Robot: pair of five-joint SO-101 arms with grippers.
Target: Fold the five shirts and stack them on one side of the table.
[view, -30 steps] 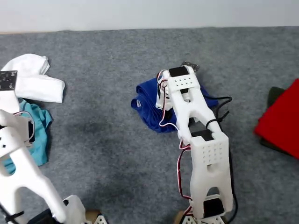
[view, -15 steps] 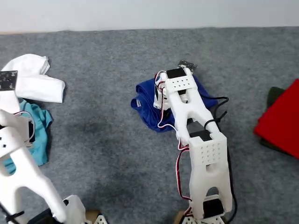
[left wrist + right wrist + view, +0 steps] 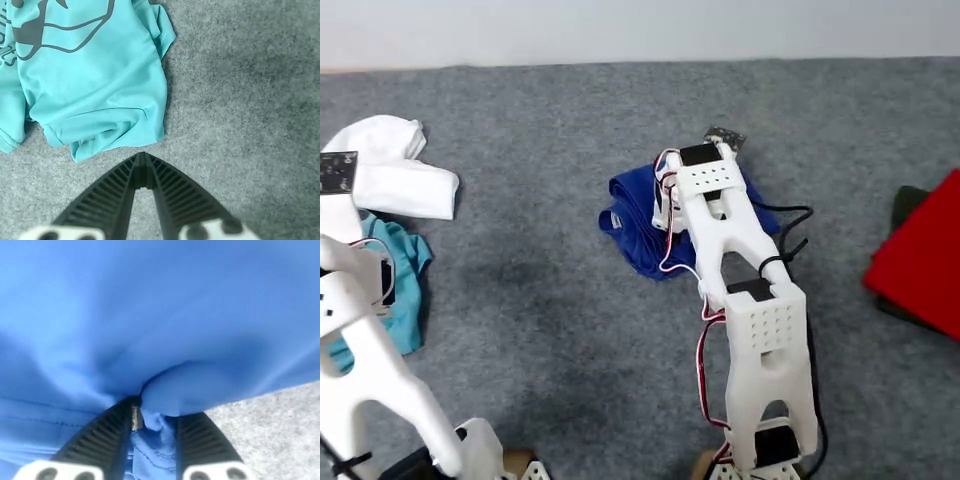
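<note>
A crumpled blue shirt [image 3: 638,225] lies mid-table under the right arm [image 3: 720,230]. In the right wrist view my right gripper [image 3: 150,415] is shut on a fold of this blue shirt [image 3: 150,315], cloth bunched between the fingers. A teal shirt [image 3: 405,280] with a dark print lies at the left, beside the left arm [image 3: 360,340]. My left gripper [image 3: 144,167] hovers shut just off the edge of the teal shirt [image 3: 90,85], holding nothing. A white shirt [image 3: 395,170] is heaped at the far left. A red shirt [image 3: 925,255] rests on a dark green one [image 3: 910,205] at the right edge.
Grey carpet-like table cover [image 3: 540,300] spreads between the shirts. The right arm's small dark camera board shows just beyond the blue shirt. The left arm's black camera board shows by the white shirt. Black cables [image 3: 790,235] trail beside the right arm.
The right arm has shifted slightly toward the far side, dragging the blue shirt's edge a little; the arm's camera board beyond it shows more. The left arm is still.
</note>
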